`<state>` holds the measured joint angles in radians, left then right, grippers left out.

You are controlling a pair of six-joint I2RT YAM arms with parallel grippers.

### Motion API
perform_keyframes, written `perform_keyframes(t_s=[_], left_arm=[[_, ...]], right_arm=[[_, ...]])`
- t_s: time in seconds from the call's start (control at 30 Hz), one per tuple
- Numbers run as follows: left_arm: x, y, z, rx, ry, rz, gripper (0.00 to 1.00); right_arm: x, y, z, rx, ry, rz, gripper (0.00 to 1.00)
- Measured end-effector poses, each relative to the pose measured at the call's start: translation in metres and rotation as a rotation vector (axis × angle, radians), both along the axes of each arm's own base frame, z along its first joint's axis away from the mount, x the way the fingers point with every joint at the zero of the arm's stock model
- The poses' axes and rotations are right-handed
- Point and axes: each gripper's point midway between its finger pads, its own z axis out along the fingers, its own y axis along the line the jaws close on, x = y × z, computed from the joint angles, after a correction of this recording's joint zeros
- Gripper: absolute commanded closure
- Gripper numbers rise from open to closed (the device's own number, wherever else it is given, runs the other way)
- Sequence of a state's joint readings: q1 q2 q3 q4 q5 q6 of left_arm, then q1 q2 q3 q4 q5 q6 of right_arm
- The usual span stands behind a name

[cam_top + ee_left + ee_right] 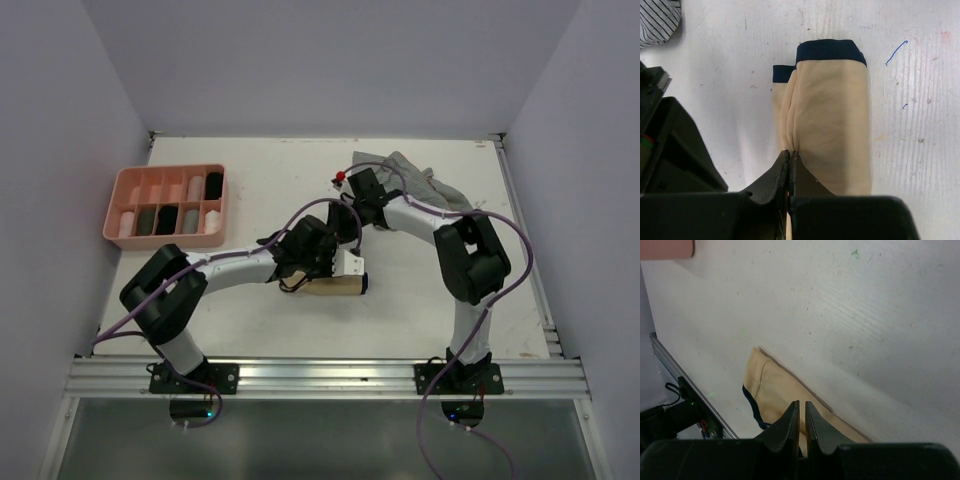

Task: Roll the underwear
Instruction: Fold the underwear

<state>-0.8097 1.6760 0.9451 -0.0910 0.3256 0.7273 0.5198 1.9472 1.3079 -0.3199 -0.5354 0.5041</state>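
Observation:
A beige underwear with dark navy trim (832,125) lies folded lengthwise on the white table, near the middle in the top view (337,289). My left gripper (790,153) is shut on a fold near its middle, trim end pointing away; in the top view the gripper (303,283) is near the garment's middle. My right gripper (802,405) hovers above the same underwear (775,387), jaws almost together with nothing between them; in the top view it (347,232) is just behind the garment. A striped garment's edge (657,20) shows at the left.
A pile of grey garments (420,180) lies at the back right of the table. A pink tray (168,232) with rolled pieces in its compartments stands at the back left; its corner (665,247) shows in the right wrist view. The metal rail (320,375) runs along the near edge.

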Motion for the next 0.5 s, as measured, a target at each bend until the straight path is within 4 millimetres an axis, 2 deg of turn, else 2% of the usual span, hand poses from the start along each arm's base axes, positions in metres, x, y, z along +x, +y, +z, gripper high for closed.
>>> perform_keyframes(t_s=[0.07,0.13,0.3,0.5], left_arm=[[0.0,0.0,0.0,0.0,-0.001,0.0,1.0],[0.001,0.001,0.0,0.0,-0.002,0.002,1.0],[0.006,0.004,-0.002,0.005,0.001,0.014,1.0],[0.011,0.007,-0.009,0.023,-0.007,0.023,1.0]], right_arm=[[0.008,0.001,0.002,0.001,-0.015,-0.003,0.91],[0.014,0.0,-0.006,-0.012,-0.014,-0.007,0.94],[0.008,-0.007,-0.046,-0.075,0.064,-0.003,0.99],[0.003,-0.006,-0.048,-0.056,0.089,0.015,1.0]])
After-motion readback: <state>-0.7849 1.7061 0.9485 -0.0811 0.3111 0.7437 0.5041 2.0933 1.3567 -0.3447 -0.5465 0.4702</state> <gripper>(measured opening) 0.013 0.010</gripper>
